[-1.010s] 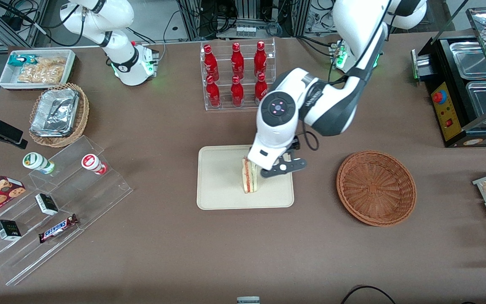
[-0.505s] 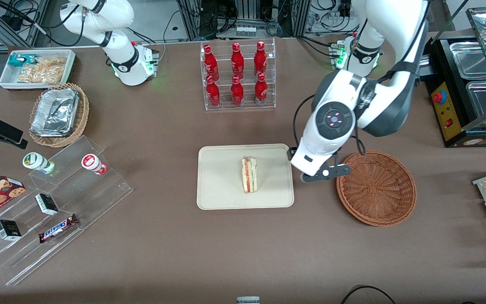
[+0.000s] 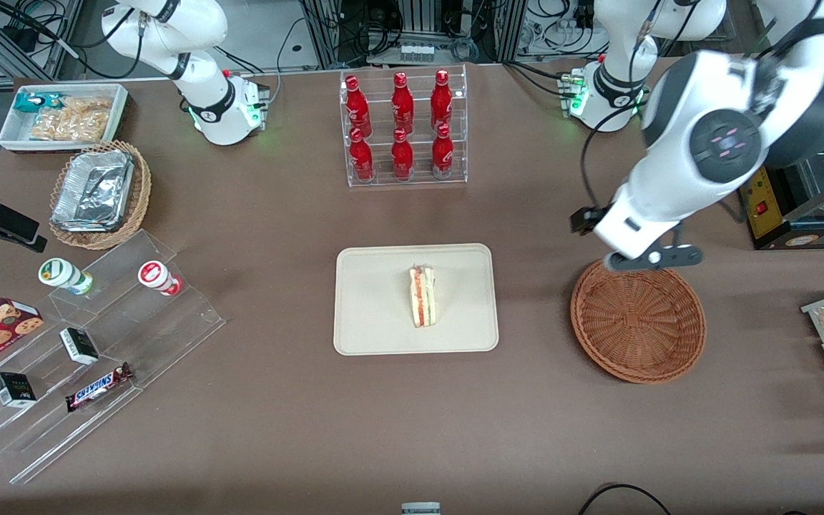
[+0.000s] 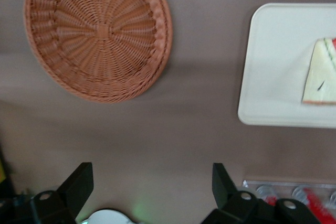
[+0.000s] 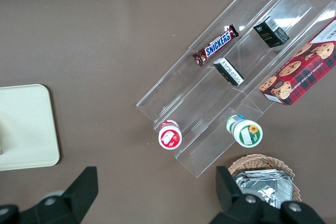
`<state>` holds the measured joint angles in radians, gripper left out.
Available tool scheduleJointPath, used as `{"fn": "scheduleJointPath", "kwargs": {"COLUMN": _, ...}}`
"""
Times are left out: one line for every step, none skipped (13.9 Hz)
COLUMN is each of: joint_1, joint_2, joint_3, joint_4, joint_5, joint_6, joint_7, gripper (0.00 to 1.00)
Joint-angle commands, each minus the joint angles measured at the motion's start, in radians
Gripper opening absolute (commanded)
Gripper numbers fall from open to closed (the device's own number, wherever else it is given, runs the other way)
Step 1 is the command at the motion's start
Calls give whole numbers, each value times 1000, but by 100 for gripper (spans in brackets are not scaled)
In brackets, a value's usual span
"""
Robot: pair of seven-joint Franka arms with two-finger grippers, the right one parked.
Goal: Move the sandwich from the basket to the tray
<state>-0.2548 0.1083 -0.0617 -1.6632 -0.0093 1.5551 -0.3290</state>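
The sandwich (image 3: 423, 297) stands on its edge in the middle of the cream tray (image 3: 376, 315), filling layers showing. The reddish-brown wicker basket (image 3: 637, 318) sits beside the tray, toward the working arm's end, with nothing in it. My left gripper (image 3: 651, 257) hangs above the part of the basket's rim farther from the front camera, well clear of the tray. In the left wrist view the gripper (image 4: 152, 174) is open and empty over bare tabletop, with the basket (image 4: 97, 32), tray (image 4: 273, 77) and sandwich (image 4: 321, 74) all in sight.
A clear rack of red bottles (image 3: 403, 125) stands farther from the front camera than the tray. Toward the parked arm's end are a stepped acrylic shelf with snacks (image 3: 83, 343), a tan basket with a foil container (image 3: 101, 193) and a white bin (image 3: 61, 118). A black appliance (image 3: 777, 164) stands at the working arm's end.
My gripper was at the sandwich on the tray, then pulled away and up toward the working arm's end, ending over the basket's rim. The sandwich stayed on the tray.
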Motion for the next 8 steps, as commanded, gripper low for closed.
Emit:
{"fn": "scheduleJointPath", "kwargs": {"joint_1": 130, "joint_2": -113, "joint_3": -75, "joint_4": -44, "joint_5": 2, "joint_6": -71, "joint_7": 146, "gripper": 100}}
{"fn": "scheduleJointPath", "kwargs": {"joint_1": 158, "joint_2": -140, "joint_3": -72, "joint_4": -41, "joint_5": 2, "joint_6": -108, "joint_7": 212, "gripper": 100}}
{"fn": "scheduleJointPath", "kwargs": {"joint_1": 195, "joint_2": -157, "joint_3": -72, "joint_4": -32, "joint_5": 2, "joint_6": -130, "joint_7": 266, "gripper": 100}}
{"fn": "scheduleJointPath", "kwargs": {"joint_1": 218, "joint_2": -159, "joint_3": -69, "joint_4": -14, "joint_5": 2, "joint_6": -145, "joint_7": 301, "gripper": 100}}
{"fn": "scheduleJointPath", "kwargs": {"joint_1": 247, "joint_2": -159, "joint_3": -67, "joint_4": 9, "joint_5": 2, "joint_6": -162, "joint_7": 327, "gripper": 100}}
{"fn": "scheduleJointPath", "kwargs": {"joint_1": 262, "joint_2": -160, "joint_3": -58, "joint_4": 23, "joint_5": 2, "joint_6": -173, "joint_7": 341, "gripper": 100}}
{"fn": "scheduleJointPath", "kwargs": {"joint_1": 258, "joint_2": -160, "joint_3": -9, "joint_4": 32, "joint_5": -1, "joint_6": -171, "joint_7": 341, "gripper": 100}}
{"fn": "scheduleJointPath", "kwargs": {"joint_1": 256, "joint_2": -162, "joint_3": 18, "joint_4": 33, "joint_5": -9, "joint_6": -165, "joint_7": 341, "gripper": 100}}
